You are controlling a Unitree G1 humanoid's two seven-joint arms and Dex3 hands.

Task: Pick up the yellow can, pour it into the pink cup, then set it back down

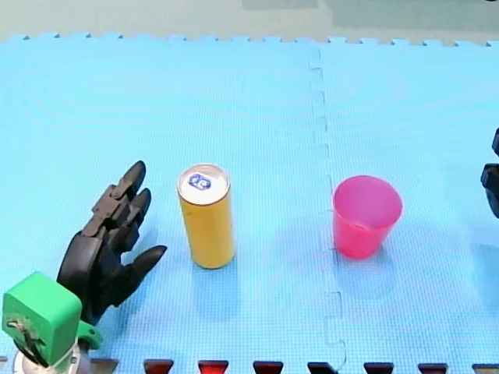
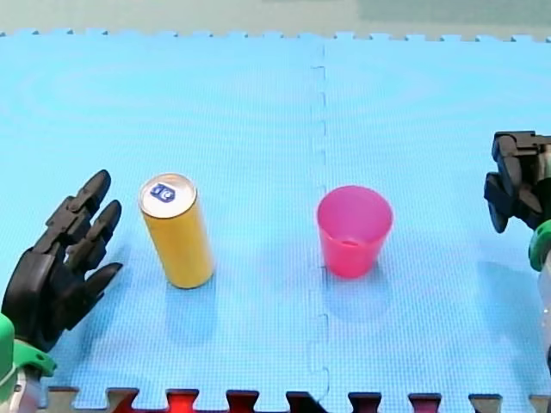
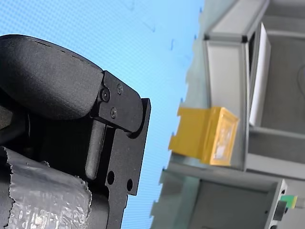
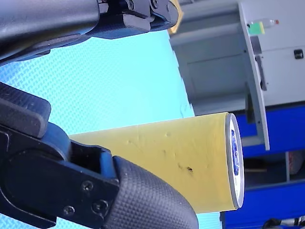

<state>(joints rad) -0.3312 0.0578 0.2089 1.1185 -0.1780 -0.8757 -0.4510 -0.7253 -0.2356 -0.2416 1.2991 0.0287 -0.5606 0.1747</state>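
Interlocking light-blue foam mat tiles [image 1: 257, 101] cover the whole work surface, with a seam running front to back near the middle. On the mat, a tall, slim yellow metal can [image 1: 207, 218] with a silver lid stands upright left of that seam. A translucent pink plastic cup [image 1: 365, 218] stands upright and mouth-up, well apart to the can's right.

The robot's black left hand [image 1: 109, 249] is just beside the can on its left. Its fingers are released, grasp nothing and do not touch the can. The right hand [image 2: 516, 176] sits at the mat's far right edge, holding nothing; I cannot tell whether it is clenched or released.

The can probably has a thin, smooth wall that is slippery and dents under a hard squeeze. Being tall and narrow, it would tip at a sideways nudge. The mid-body looks like the best hold, wrapped from opposite sides and well below the lid.
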